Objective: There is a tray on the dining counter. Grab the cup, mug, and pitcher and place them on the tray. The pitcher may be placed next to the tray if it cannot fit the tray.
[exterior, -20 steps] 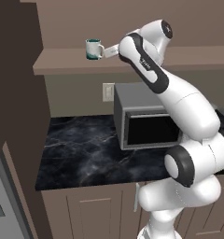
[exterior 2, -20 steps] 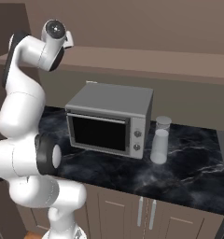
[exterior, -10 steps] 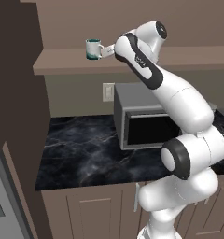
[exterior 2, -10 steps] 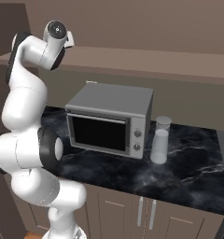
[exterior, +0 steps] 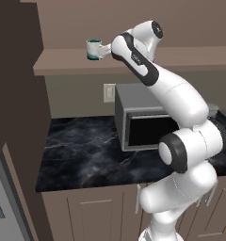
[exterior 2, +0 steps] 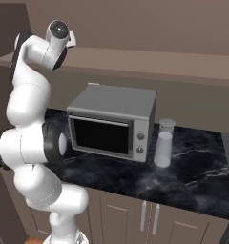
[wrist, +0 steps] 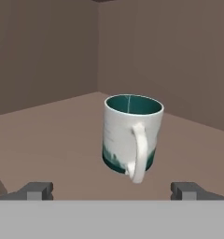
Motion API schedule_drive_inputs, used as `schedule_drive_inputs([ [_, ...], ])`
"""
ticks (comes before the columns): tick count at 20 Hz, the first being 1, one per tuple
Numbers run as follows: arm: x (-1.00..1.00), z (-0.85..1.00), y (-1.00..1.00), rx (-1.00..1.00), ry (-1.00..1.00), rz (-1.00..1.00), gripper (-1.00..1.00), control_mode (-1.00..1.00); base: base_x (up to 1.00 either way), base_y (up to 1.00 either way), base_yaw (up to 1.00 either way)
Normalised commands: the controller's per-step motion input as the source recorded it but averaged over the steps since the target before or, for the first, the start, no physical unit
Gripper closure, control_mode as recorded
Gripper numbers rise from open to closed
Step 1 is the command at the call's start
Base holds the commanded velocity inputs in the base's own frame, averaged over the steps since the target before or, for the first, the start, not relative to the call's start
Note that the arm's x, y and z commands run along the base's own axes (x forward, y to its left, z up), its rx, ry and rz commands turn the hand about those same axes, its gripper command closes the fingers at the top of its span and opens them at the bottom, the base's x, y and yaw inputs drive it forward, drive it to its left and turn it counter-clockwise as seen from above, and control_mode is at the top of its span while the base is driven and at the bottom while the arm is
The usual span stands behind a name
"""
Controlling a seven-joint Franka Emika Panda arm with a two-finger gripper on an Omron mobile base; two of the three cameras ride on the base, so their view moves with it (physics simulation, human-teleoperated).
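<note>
1. Nearest your cameras, the white arm [exterior: 181, 155] rose from the base in front of the beige cabinets [exterior: 91, 212] and reached up and away toward the high shelf.
2. Below the arm, the black marble worktop [exterior: 82, 150] carried a grey microwave [exterior 2: 111, 119] with a dark door; in the right base view you had a clear glass pitcher standing upright [exterior 2: 163, 149] just beside the microwave's knob side.
3. On the wall behind the worktop, a pale outlet plate [exterior: 108, 92] sat beside the microwave.
4. Higher up, your gripper [wrist: 112, 190] stood with its jaws spread wide and nothing between them; the fingertips [wrist: 35, 190] showed far apart at the bottom of the hand view, either side of the mug but short of it.
5. Farthest, the mug [wrist: 131, 137] stood upright on the brown shelf [exterior: 63, 66], white with a teal lower band and teal inside, its handle turned toward the hand. In the left base view you saw the mug [exterior: 93, 49] just past the end of the arm.
</note>
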Motion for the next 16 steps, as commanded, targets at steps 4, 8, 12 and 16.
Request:
schedule_drive_inputs([
  [4, 0.2, 0.0, 0.0, 0.0, 0.0, 0.0, -1.0, -1.0, 0.0, 0.0, 0.0],
  [8, 0.19, 0.0, 0.0, 0.0, 0.01, 0.0, -1.0, -1.0, 0.0, 0.0, 0.0],
  [12, 0.14, 0.0, 0.0, 0.0, 0.04, 0.0, -1.0, -1.0, 0.0, 0.0, 0.0],
  [16, 0.13, 0.0, 0.01, 0.0, 0.04, 0.0, -1.0, -1.0, 0.0, 0.0, 0.0],
])
